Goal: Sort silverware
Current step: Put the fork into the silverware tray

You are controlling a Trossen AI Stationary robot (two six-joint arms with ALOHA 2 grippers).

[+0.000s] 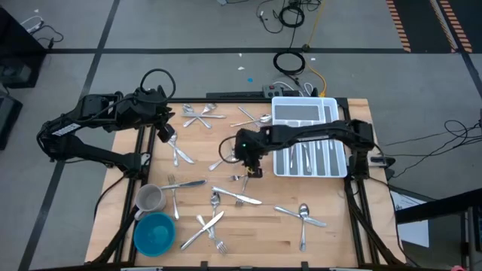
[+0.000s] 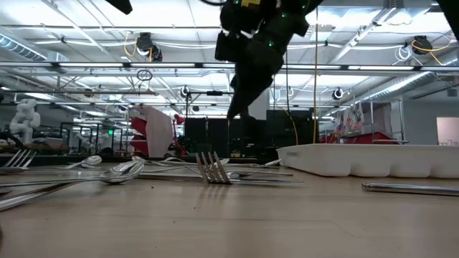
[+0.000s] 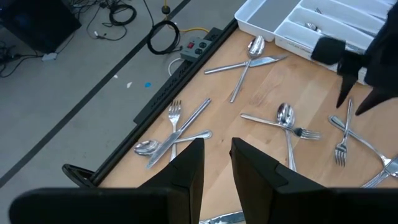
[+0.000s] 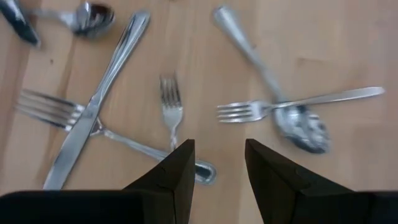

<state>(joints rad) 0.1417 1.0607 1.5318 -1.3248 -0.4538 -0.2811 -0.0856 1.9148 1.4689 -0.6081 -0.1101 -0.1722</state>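
Where silverware (image 1: 239,198) sprawls, mug (image 1: 150,199) nearby.

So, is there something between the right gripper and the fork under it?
Nothing visible. The right gripper hangs open above the small fork, with only bare table between. A knife crosses another fork beside it, and that fork's handle touches this one.

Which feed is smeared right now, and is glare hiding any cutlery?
Right wrist view: motion-smeared, the shiny steel spoon and slim steel fork soft-edged. Left wrist view: sharp. Low view: near tabletop soft, bright ceiling lights behind. High view: even light; the silver cutlery glints but stays readable.
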